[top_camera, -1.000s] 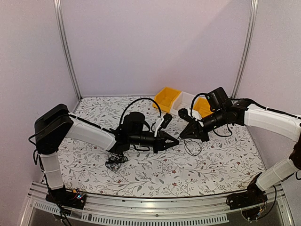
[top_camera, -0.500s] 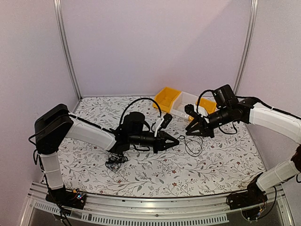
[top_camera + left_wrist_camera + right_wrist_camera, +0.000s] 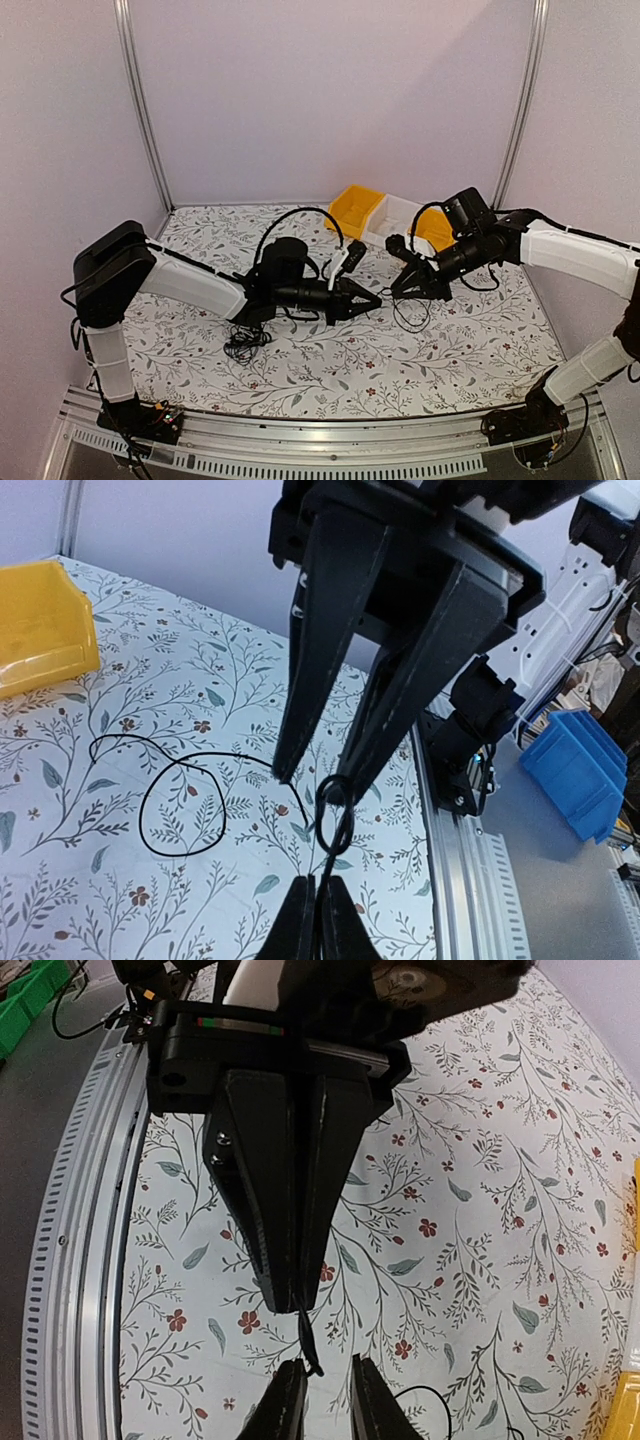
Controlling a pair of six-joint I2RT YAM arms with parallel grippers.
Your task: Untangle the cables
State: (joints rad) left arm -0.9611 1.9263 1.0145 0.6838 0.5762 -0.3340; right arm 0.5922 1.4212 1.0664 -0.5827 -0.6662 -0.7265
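My left gripper (image 3: 375, 297) is shut on a thin black cable (image 3: 335, 815), which forms a small loop just beyond its fingertips (image 3: 300, 920). My right gripper (image 3: 397, 290) faces it tip to tip. In the right wrist view its jaws stand a little apart, and the cable's short twisted end (image 3: 312, 1350) reaches into the gap beside one finger (image 3: 285, 1405), not pinched. From that loop the cable runs on into a wider loop (image 3: 410, 315) lying on the floral table. A second scribbly clump of cables (image 3: 245, 345) lies under my left arm.
Two yellow bins (image 3: 358, 210) (image 3: 432, 228) and a white bin (image 3: 395, 213) stand at the back of the table. The metal rail at the table's near edge (image 3: 470, 860) and a blue bin (image 3: 580, 770) beyond it show in the left wrist view.
My right arm drew back up and to the right, then returned to the left gripper's tip. Its jaws have parted. The left arm has stayed still.
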